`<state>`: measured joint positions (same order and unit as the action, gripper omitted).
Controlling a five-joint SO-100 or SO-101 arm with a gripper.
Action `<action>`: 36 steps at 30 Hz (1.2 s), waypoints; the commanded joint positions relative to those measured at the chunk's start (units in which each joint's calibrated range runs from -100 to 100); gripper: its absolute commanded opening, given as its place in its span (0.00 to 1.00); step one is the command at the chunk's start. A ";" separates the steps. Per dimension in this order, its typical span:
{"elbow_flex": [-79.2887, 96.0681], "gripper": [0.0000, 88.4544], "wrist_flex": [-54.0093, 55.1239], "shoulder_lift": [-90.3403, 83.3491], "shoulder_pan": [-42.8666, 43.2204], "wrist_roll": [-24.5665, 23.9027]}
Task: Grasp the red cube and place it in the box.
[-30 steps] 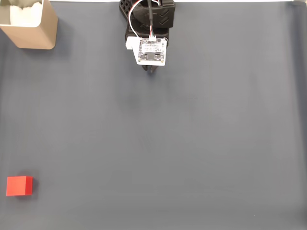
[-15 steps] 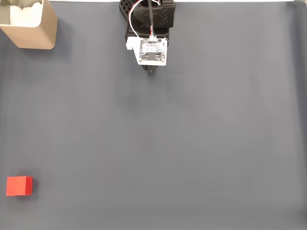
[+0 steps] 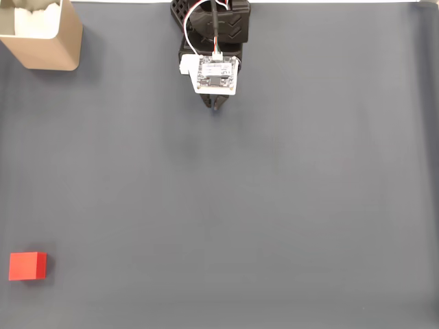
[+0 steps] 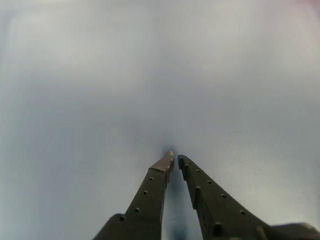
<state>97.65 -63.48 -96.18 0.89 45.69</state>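
Observation:
The red cube (image 3: 27,266) rests on the grey mat at the lower left of the fixed view. At the top left corner stands the tan box (image 3: 42,34), its white lining showing. The arm sits at the top centre, folded, with a white circuit board on its wrist, and the gripper (image 3: 217,105) pokes out just below that board, far from both cube and box. In the wrist view the gripper (image 4: 175,158) has its two dark fingers nearly touching at the tips, shut on nothing, over bare mat.
A grey mat (image 3: 274,205) covers the whole table. Its far edge runs along the top of the fixed view, behind the arm base (image 3: 212,20).
The wrist board and gripper have shifted very slightly downward in the fixed view. Cube and box have not moved.

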 commanded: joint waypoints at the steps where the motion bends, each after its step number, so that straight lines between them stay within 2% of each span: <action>1: -4.40 0.00 3.81 3.54 -0.25 0.00; 11: -23.56 0.00 7.50 21.31 -0.39 -1.22; 12: -38.25 0.00 5.29 34.13 -2.10 -1.76; 13: -40.62 0.00 4.63 36.13 -2.45 -1.81; 36: -74.93 0.00 -2.17 63.94 -13.53 -2.44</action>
<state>29.84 -64.84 -34.78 -10.39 43.25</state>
